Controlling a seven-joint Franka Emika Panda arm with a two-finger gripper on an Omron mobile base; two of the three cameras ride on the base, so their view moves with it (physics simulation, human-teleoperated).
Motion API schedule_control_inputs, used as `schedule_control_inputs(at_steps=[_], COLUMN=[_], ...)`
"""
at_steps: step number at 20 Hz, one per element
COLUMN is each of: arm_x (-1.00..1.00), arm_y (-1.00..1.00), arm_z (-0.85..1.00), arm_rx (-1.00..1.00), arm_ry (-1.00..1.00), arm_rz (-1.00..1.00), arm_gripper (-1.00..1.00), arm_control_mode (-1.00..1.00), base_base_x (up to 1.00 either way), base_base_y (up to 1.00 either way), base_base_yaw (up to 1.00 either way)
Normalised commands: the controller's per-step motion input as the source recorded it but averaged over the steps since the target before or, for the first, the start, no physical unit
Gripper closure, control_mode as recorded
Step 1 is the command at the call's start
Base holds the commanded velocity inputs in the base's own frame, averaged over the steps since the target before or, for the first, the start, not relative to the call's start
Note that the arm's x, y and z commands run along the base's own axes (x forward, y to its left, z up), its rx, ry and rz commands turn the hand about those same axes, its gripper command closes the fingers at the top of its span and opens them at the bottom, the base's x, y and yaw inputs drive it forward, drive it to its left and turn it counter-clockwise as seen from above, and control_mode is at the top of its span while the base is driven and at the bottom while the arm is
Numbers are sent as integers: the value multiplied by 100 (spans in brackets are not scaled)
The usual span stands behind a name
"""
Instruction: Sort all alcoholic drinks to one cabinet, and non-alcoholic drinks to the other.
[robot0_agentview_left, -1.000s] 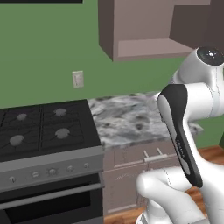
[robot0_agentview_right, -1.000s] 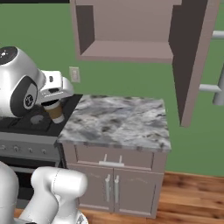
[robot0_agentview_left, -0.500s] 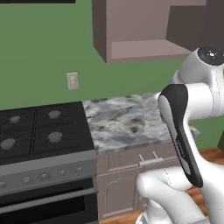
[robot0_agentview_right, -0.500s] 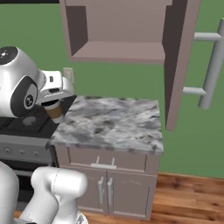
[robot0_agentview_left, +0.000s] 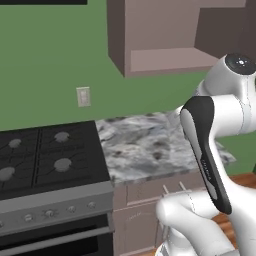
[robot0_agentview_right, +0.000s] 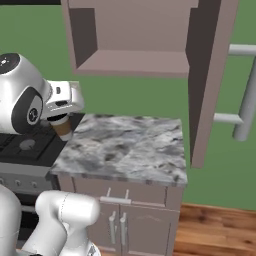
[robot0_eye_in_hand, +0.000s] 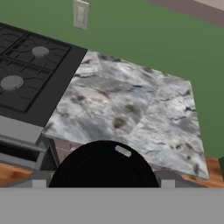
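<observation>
Sideways goes the whole scene since the earlier pictures: the base has driven on, so the open cabinet now sits nearer the middle of the right base view, while the cup hangs in the same place at the hand.

That cup, tan with a black top, is pinched in the gripper, jaws set wide around it, held in the air at the left edge of the counter beside the stove. In the hand view its black lid sits right at the fingers, with the counter below.

Judging by this, the step in hand is carrying the non-alcoholic drink to its cabinet. Next the arm has to lift the cup up to the bare shelf and reach forward over its front lip, keeping the cup upright.

The door stands swung out on the right with its grey bar handle, so the approach should come from the left or straight on. A wall outlet sits on the green wall, well clear of that path.
</observation>
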Motion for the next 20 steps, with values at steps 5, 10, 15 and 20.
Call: schedule_control_inputs(at_steps=[5,10,15,20], arm_x=[0,0,0,0], arm_y=[0,0,0,0], arm_z=[0,0,0,0], arm_rx=[0,0,0,0], arm_ry=[0,0,0,0], arm_rz=[0,0,0,0], arm_gripper=[100,100,100,100], arm_control_mode=[100,100,100,100], base_base_x=[41,41,42,40], base_base_y=[-16,-16,-16,-9], base_base_yaw=[0,0,0,0])
